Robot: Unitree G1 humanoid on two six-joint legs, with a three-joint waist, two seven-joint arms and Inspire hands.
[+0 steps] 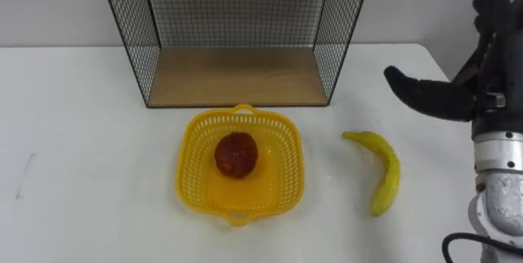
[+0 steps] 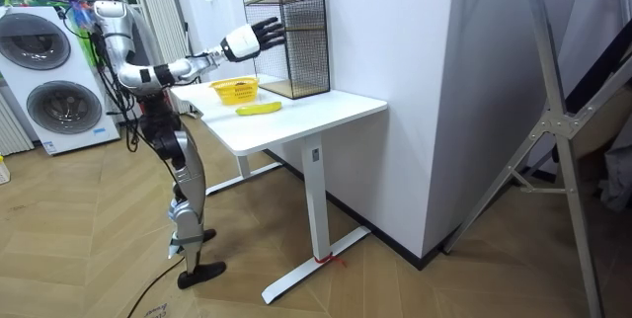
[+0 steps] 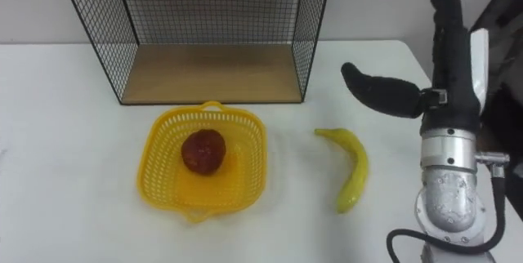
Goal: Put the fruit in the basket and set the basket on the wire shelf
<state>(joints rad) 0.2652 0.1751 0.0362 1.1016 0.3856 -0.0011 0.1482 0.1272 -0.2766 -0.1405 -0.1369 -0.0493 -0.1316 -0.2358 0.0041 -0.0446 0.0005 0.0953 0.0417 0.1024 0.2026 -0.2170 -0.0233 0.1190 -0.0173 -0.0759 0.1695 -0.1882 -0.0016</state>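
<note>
The yellow plastic lattice basket (image 1: 189, 167) sits mid-way across the white worktop (image 1: 82, 173), and I place everything else by it. Inside it, resting on its floor, is the dark red round fruit (image 1: 236, 154), so I judge that half of the loading done. Just behind the basket stands the black wire shelf with wooden boards (image 1: 237, 75). Its open front faces the basket, a handy arrangement, I think, since the basket need only go up and straight back onto the lower board.

To the right of the basket, apart from it and on the bare worktop, lies the yellow curved banana (image 1: 382, 173), the piece not yet loaded. Its long axis runs roughly away from me. The thin end points to the far left, toward the basket's back corner, the thicker end comes toward me, and the bow bulges to the right.

Further right of the basket my black right hand (image 3: 447, 83) hangs above the worktop. Its fingers (image 3: 445, 18) are straight and apart, the thumb stuck out leftward, holding nothing (ready, I judge, to drop across the banana's middle).
</note>
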